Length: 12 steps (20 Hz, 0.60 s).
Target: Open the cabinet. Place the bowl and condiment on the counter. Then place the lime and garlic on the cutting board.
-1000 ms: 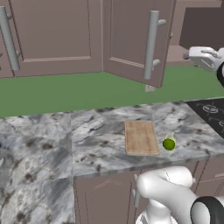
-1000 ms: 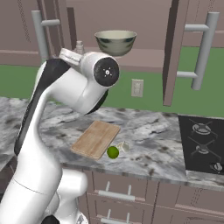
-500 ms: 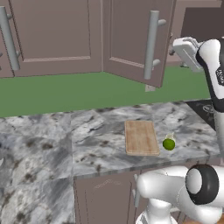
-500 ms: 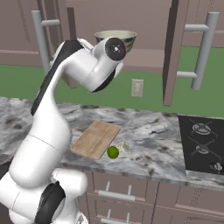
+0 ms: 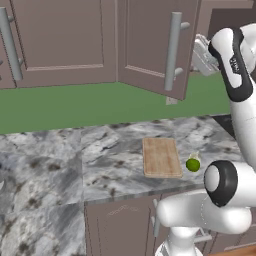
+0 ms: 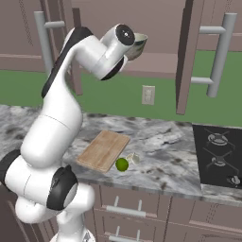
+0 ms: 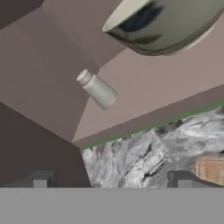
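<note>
The cabinet [image 5: 159, 46] stands with its doors swung open. On its shelf sits the bowl [image 7: 170, 26], pale with dark painted leaves outside and cream inside, with the small grey condiment [image 7: 97, 89] beside it. My gripper [image 7: 111, 181] is open just in front of the shelf edge, nothing between its fingertips [image 7: 40, 180]. From the left my gripper [image 5: 199, 51] hangs beside the open door. The bowl [image 6: 138, 43] peeks out behind my wrist. On the counter [image 5: 100, 155] lies the cutting board [image 6: 104, 150]; the lime [image 6: 122, 164] and garlic [image 6: 133, 158] rest on the marble at its right.
A black stove top [image 6: 220, 156] lies at the counter's right end. The open right door [image 6: 189, 56] with its long bar handle [image 6: 220, 52] juts out near my arm. A wall outlet [image 6: 148, 94] sits on the green backsplash.
My arm has lifted and swung the hand left, up to the open cabinet shelf near the bowl. The jaws stayed open. Lime, garlic and board have not moved.
</note>
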Motion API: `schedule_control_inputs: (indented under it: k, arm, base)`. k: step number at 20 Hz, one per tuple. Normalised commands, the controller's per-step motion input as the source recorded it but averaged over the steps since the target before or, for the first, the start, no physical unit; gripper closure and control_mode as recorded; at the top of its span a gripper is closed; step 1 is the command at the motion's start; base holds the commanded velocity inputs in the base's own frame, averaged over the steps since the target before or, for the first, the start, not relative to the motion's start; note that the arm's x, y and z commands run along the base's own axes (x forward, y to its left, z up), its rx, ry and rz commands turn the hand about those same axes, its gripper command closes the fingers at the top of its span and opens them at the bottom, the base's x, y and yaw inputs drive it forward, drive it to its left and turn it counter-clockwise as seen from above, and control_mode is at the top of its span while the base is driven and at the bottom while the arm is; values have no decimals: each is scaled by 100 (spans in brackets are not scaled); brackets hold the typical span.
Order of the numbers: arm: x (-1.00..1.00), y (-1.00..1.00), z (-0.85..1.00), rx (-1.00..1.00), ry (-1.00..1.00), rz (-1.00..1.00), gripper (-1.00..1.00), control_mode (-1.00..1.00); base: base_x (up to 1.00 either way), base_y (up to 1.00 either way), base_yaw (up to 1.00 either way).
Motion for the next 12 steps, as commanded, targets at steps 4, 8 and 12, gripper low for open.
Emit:
schedule_control_inputs:
  k: [4,8,12]
  arm:
    - [-22,100,-10,-26,-16,30,-100,-100]
    - [-92,100,0,-37,-26,32,-100,-100]
    - [-97,100,-1,-44,-33,27,-100,-100]
  base:
    - [0,0,0]
    - [0,0,0]
    - [0,0,0]
